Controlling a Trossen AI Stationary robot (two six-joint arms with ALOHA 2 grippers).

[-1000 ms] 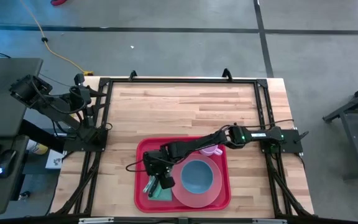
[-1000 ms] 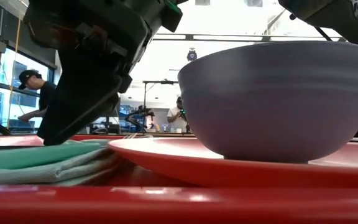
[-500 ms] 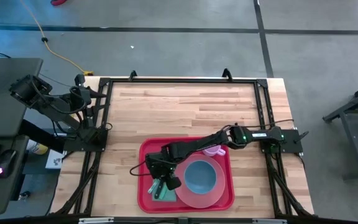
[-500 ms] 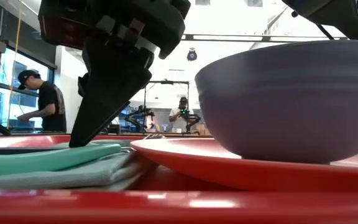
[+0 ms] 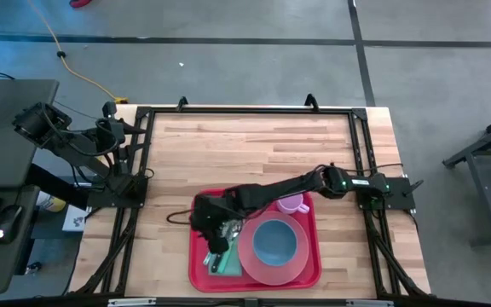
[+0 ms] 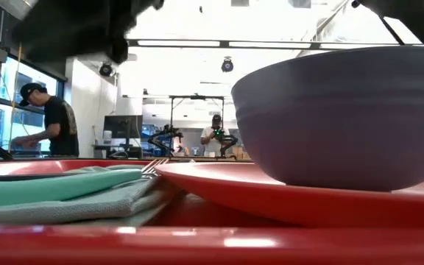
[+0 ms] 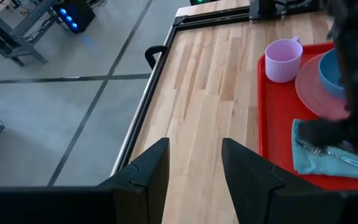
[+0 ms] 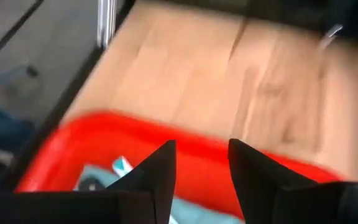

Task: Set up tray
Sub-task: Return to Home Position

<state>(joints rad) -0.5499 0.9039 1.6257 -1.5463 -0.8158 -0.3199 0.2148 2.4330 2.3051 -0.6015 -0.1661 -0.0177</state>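
Plainly, the risk sits with the right gripper [image 8: 202,149], fingers parted and holding nothing, hanging over the upper-left corner of the tray [image 5: 315,243] in the high view. If it heads home low, a finger could snag the folded napkin [image 6: 57,188] and scatter the cutlery [image 7: 328,154], or the forearm could tip the cup [image 5: 292,205]. The tray lies at lower centre of the plank table [image 5: 254,145] — glossy red plastic, rounded corners, low rim. The napkin is soft, creased cloth; the plate [image 5: 290,266] is broad and flat, the bowl [image 5: 271,241] deep and matte. The left gripper [image 7: 194,146], also parted, waits at far left.

Bowl [image 6: 337,118] sits on plate [image 6: 219,188] beside napkin [image 6: 57,193], in tray [image 6: 212,244].
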